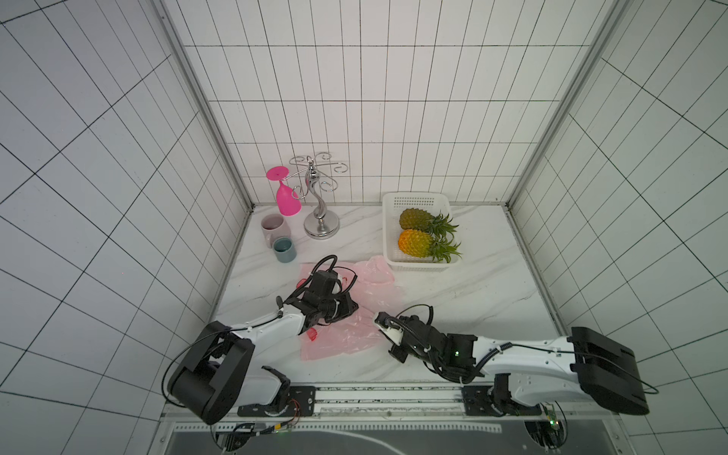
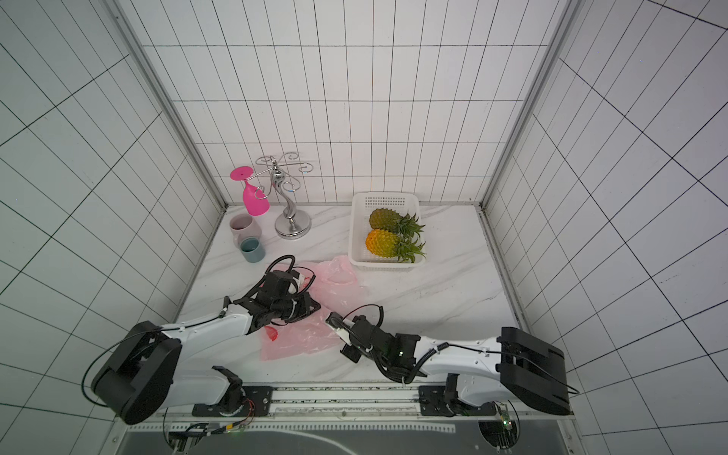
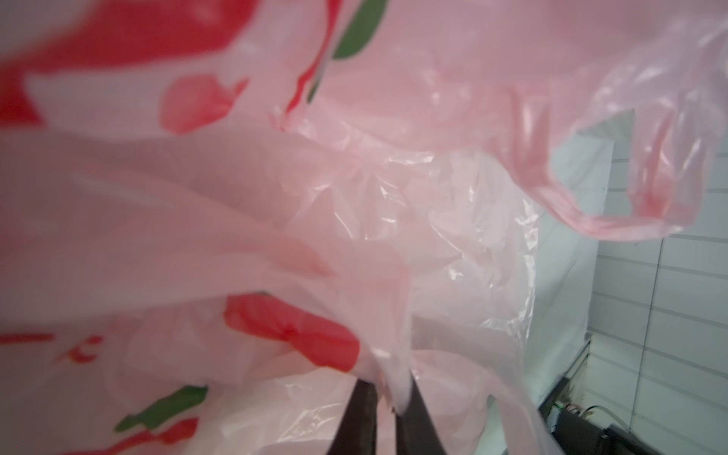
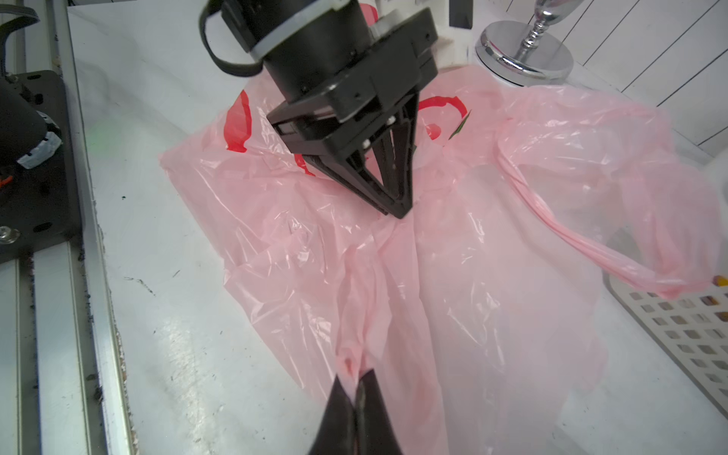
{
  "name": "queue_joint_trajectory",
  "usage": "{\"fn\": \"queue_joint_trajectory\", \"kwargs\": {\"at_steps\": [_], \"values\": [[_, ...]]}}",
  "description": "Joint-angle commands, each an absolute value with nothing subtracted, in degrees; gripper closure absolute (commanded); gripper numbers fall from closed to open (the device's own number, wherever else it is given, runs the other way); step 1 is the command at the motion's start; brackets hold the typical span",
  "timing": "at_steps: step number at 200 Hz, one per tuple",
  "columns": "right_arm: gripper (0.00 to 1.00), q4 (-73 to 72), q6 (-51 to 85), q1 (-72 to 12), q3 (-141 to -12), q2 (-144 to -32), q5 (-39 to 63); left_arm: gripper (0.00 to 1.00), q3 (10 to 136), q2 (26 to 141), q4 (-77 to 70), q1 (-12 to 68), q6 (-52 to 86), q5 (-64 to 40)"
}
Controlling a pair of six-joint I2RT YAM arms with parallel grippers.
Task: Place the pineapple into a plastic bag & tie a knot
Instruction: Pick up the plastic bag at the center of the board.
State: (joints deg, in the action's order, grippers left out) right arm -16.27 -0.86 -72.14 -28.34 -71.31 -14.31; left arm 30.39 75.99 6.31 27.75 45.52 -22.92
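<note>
**Status:** early. Neither part of the task is done.

**Pineapples:** two, both lying in the white basket (image 1: pixel 415 200), right of centre in both top views. The lower pineapple (image 1: pixel 413 242) is orange-yellow and the upper pineapple (image 1: pixel 413 218) is greener. No arm is near them.

**Plastic bag** (image 1: pixel 346 342): on the bench (image 1: pixel 472 299), centre of the frame, just below and left of the basket.
- It lies crumpled and mostly flat, and nothing shows through the film, so I take it as empty.
- One handle loop (image 4: pixel 551 220) is twisted into a cord and trails toward the basket.
- No knot appears in any view.

**Left gripper** (image 4: pixel 398 210): fingers closed, with the tips pinching a tuck of film near the middle of the bag. The left wrist view shows pink film clamped between them.

**Right gripper** (image 4: pixel 354 374): fingers closed on a raised fold at the bag's edge. A ridge of film runs from this pinch to the left one. The two pinches are near each other but apart.

**Judgement:** the step in hand looks like getting the bag open. I cannot tell whether the two grips hold separate layers or the same one.

**Left to do:**
1. Part the mouth of the bag.
2. Fetch one pineapple from the basket.
3. Seat it inside the bag.
4. Gather both handles and tie them.
</note>
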Motion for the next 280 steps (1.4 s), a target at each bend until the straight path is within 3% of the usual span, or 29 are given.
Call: {"fn": "queue_joint_trajectory", "kwargs": {"at_steps": [1, 6, 14, 28, 53, 81, 127, 150, 173, 200, 240, 280], "values": [[1.0, -16.77, -0.24, -71.71, -25.92, -67.21, -17.75, 1.0, 32.6, 73.14, 6.52, 26.92, 44.7, -25.01], [1.0, -16.56, 0.18, -71.04, -26.01, -66.15, -17.63, 1.0, 32.68, 72.47, 7.06, 26.61, 44.37, -25.41], [0.89, -16.24, 1.27, -69.55, -26.29, -64.19, -16.69, 1.0, 32.77, 71.16, 7.64, 26.15, 43.98, -26.36], [0.77, -15.58, 3.35, -65.67, -26.87, -60.2, -11.93, 1.0, 33.1, 69.0, 9.47, 25.52, 42.79, -27.65], [0.46, -16.09, 7.65, -57.08, -27.57, -52.69, -2.71, 1.0, 35.51, 66.04, 15.41, 24.96, 39.41, -28.83], [0.29, -17.24, 12.74, -48.36, -29.21, -47.83, 3.96, 1.0, 38.84, 63.85, 21.69, 24.69, 35.96, -29.36], [0.26, -17.97, 20.1, -39.19, -32.4, -50.03, 11.52, 1.0, 42.12, 61.55, 26.64, 24.41, 32.01, -30.25], [0.27, -12.33, 22.24, -34.94, -36.95, -56.56, 8.01, 1.0, 43.88, 60.37, 28.54, 24.34, 30.46, -31.05], [0.32, -10.2, 23.75, -30.38, -41.62, -63.96, 12.84, 1.0, 46.39, 59.07, 30.79, 24.35, 28.47, -31.64], [0.38, -10.11, 21.25, -29.88, -45.64, -69.6, 17.44, 1.0, 49.49, 58.45, 33.83, 24.26, 26.64, -31.54], [0.37, -12.85, 20.56, -29.92, -46.44, -73.97, 24.78, 1.0, 53.32, 58.76, 37.18, 24.21, 24.04, -33.61], [0.31, -9.85, 18.95, -28.26, -50.55, -71.78, 16.44, 1.0, 55.87, 57.78, 41.54, 24.24, 21.01, -32.82]]}}
